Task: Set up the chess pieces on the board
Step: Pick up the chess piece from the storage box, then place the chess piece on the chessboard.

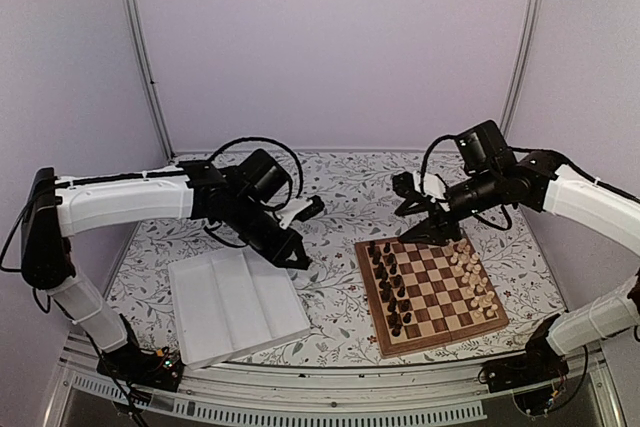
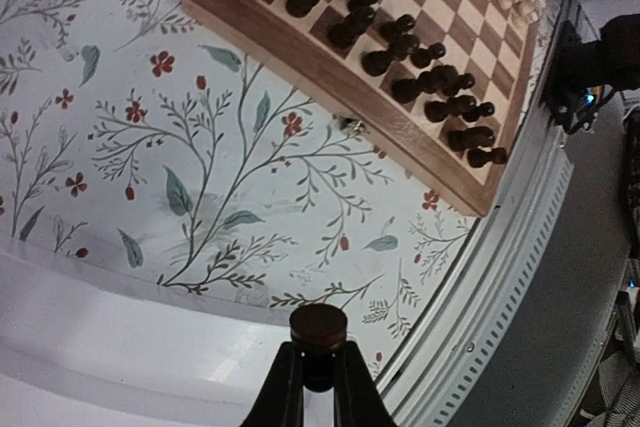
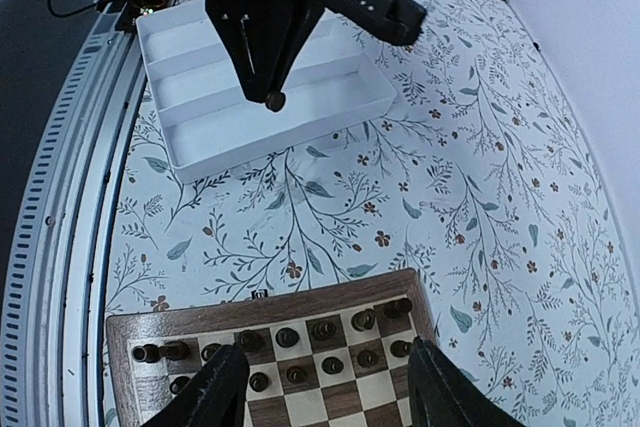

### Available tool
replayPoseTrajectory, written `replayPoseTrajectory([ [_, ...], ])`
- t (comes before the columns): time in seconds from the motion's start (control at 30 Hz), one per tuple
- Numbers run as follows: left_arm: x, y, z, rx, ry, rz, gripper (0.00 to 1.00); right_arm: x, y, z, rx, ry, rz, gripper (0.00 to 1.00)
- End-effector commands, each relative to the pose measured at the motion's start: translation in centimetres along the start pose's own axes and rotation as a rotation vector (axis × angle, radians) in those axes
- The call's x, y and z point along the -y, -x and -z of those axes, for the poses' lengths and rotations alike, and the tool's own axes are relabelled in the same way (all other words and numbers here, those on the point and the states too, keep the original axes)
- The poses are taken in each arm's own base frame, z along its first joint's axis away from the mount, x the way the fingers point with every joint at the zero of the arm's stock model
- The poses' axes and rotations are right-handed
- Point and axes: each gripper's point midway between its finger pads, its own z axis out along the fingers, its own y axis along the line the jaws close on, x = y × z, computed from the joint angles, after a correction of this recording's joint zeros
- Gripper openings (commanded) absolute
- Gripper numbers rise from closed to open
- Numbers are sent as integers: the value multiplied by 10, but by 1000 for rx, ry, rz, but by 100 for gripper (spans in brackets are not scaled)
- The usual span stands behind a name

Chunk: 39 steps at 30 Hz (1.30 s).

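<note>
One dark piece (image 2: pixel 318 329) is clamped in your left claw (image 2: pixel 318 372); pass it to your right claw (image 3: pixel 325 387), spread above the board.

Table (image 1: pixel 340 182): white cover, print of leafy sprigs and small red blossoms; ribbed metal rail (image 2: pixel 500 277) along near edge.
White ridged tray (image 1: pixel 200 317): flat on cover, below left claw (image 2: pixel 318 365), running from it toward near edge; three long compartments.
Chessboard (image 1: pixel 445 336): flat on cover, below right claw (image 3: pixel 328 377), its far edge under claw's fingers; well to right of left claw.
Strip of bare cover between tray and chessboard.
</note>
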Motion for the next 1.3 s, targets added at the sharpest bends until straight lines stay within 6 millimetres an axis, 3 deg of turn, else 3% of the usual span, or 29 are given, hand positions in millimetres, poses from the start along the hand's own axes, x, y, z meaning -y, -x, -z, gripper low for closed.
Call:
replayPoseTrajectory([
  [0.0,34,14,10,-18,-196,-50,3,-6,18,-25,-91,-3,145,57],
  [0.2,61,28,16,-5,-346,-44,4,-26,33,-69,-188,-27,329,57],
  [0.47,78,37,19,14,-458,-34,4,-44,59,-93,-189,-51,431,56],
  [0.67,79,40,14,7,-470,-26,4,-56,62,-107,-209,-40,492,51],
  [0.9,82,42,14,12,-497,-20,3,-71,52,-118,-254,-13,548,40],
  [1.07,81,43,13,14,-495,-11,3,-75,50,-120,-252,-10,552,23],
  [1.27,78,54,19,63,-447,-33,18,-66,46,-115,-277,-70,538,9],
])
